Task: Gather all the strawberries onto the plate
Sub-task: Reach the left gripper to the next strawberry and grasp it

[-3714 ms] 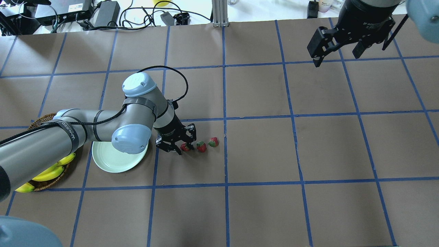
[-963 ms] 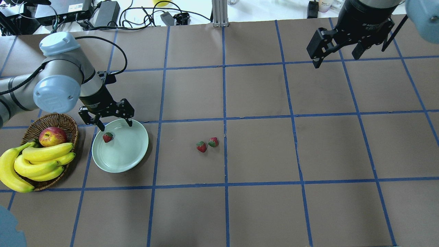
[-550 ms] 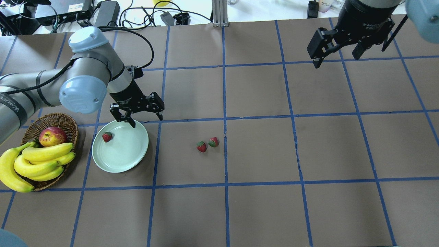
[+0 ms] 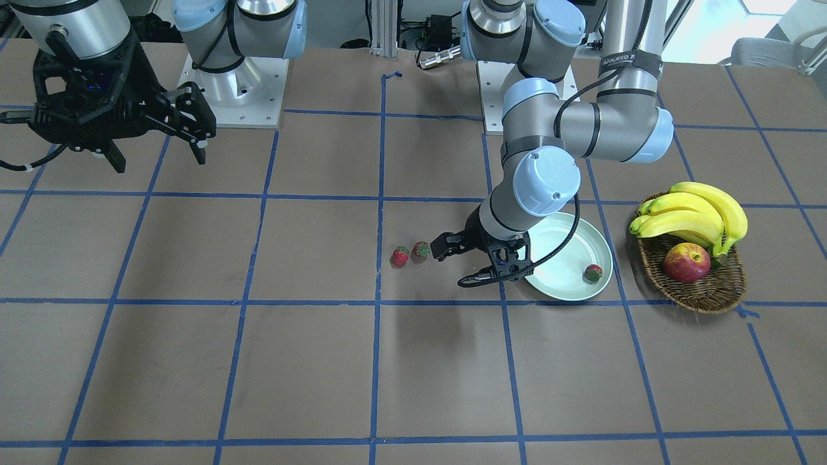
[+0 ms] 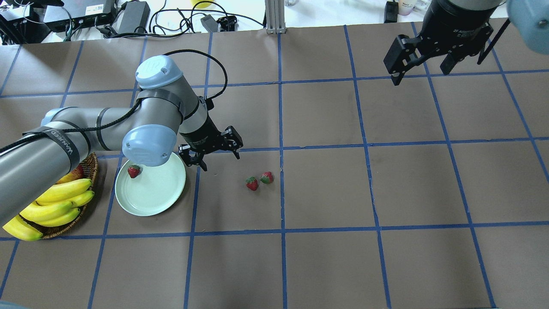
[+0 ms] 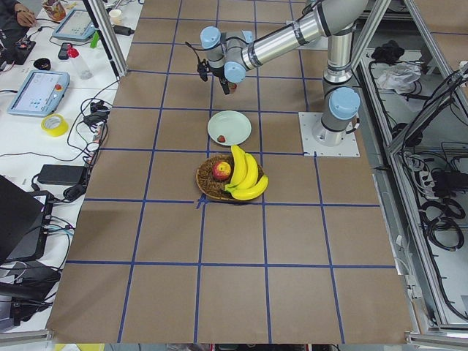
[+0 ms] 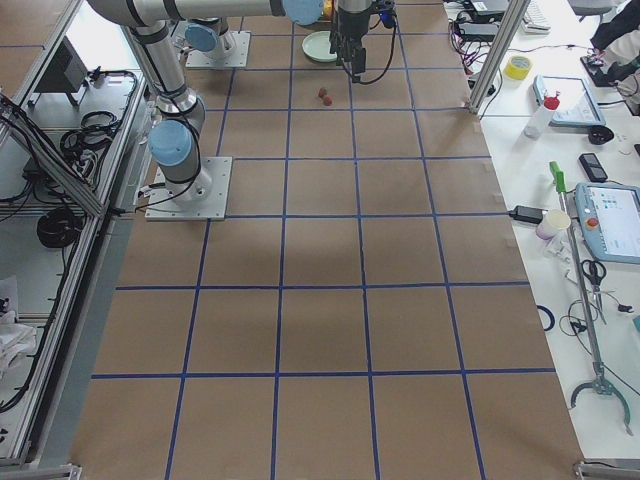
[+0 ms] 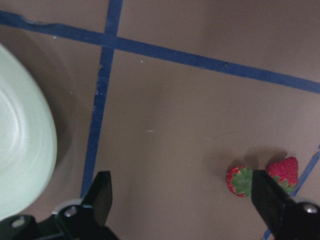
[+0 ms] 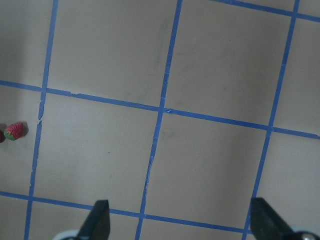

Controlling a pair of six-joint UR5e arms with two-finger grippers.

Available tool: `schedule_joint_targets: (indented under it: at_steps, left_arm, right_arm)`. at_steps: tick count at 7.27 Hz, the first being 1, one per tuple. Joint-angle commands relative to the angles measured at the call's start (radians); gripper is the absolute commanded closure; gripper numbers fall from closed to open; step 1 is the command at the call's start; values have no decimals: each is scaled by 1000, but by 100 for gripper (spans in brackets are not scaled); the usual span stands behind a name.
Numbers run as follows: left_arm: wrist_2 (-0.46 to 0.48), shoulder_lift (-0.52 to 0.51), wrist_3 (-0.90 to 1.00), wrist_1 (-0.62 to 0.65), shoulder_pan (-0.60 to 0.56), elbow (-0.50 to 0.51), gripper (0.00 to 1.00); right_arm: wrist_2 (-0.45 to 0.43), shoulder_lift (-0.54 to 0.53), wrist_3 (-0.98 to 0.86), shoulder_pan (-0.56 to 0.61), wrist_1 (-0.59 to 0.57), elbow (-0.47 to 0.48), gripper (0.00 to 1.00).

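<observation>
One strawberry (image 5: 134,171) lies in the pale green plate (image 5: 154,195), near its far left rim; it also shows in the front view (image 4: 592,273). Two more strawberries (image 5: 252,183) (image 5: 267,177) lie side by side on the brown table to the plate's right, also in the left wrist view (image 8: 240,181) (image 8: 284,172). My left gripper (image 5: 219,161) is open and empty, just right of the plate's edge (image 8: 20,150) and short of the two berries. My right gripper (image 5: 422,73) is open and empty, high at the far right.
A brown wicker basket (image 4: 704,294) with bananas (image 4: 691,213) and a red-yellow apple (image 4: 686,263) stands left of the plate, partly under my left arm in the overhead view. Cables and power bricks (image 5: 133,17) lie beyond the table's far edge.
My left gripper carried the leftmost berry from the row to the plate and let it go there. In the last second it has moved right, off the plate toward the other two.
</observation>
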Motion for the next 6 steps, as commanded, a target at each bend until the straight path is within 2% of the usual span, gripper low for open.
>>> schedule_joint_targets:
  at_steps: [1,3,4,6]
  left_arm:
    - [-23,-9,-88,71,-65,-51,0]
    - [-46,-24,-89,101,-69,-86,0]
    - [-46,-28,-87,103,-70,-91,5]
    - [-53,-35,-90,100,-70,-92,36]
  right_arm:
    - [0,0,3,1,1,0,0]
    - [5,0,3,1,1,0,0]
    - [6,1,9,1,-1,0,0]
    - [2,0,7,1,1,0,0]
